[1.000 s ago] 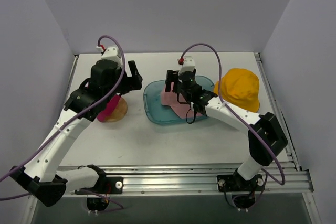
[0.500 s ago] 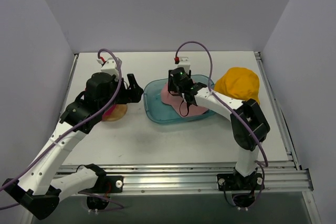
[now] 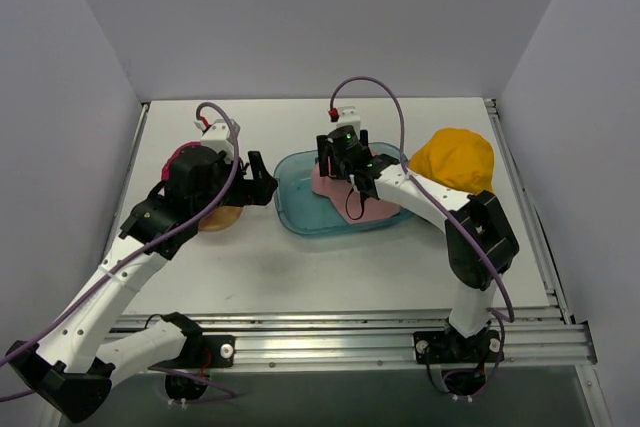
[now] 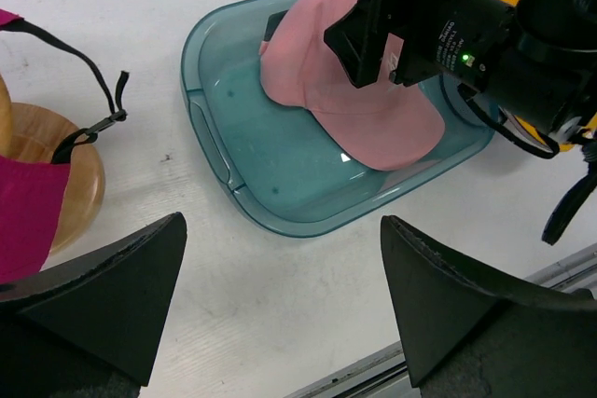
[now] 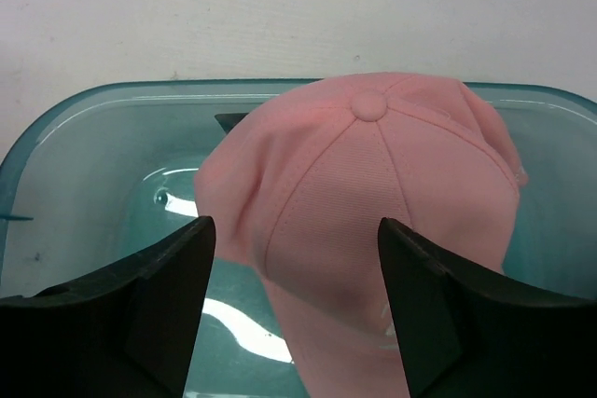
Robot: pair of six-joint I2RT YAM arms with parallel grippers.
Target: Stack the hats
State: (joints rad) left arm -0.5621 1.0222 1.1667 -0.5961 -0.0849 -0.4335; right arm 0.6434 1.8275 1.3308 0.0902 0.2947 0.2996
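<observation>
Right claw hung open over the pink hat, left claw open too; a shallow pinch risked slipping.

Translucent teal rounded rectangular tray, frame centre, on white desk. Wooden stand, disc base, centre-left, apart from tray.

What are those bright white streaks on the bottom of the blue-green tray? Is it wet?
Right wrist view: the streaks on the tray, beside the pink hat, look like lamp glare on glossy plastic; wetness cannot be told. Left wrist view: a smaller glint near the hat's brim; the left gripper, close to the lens, shows dark with little detail. Top view: soft, even light, faint shadows.
</observation>
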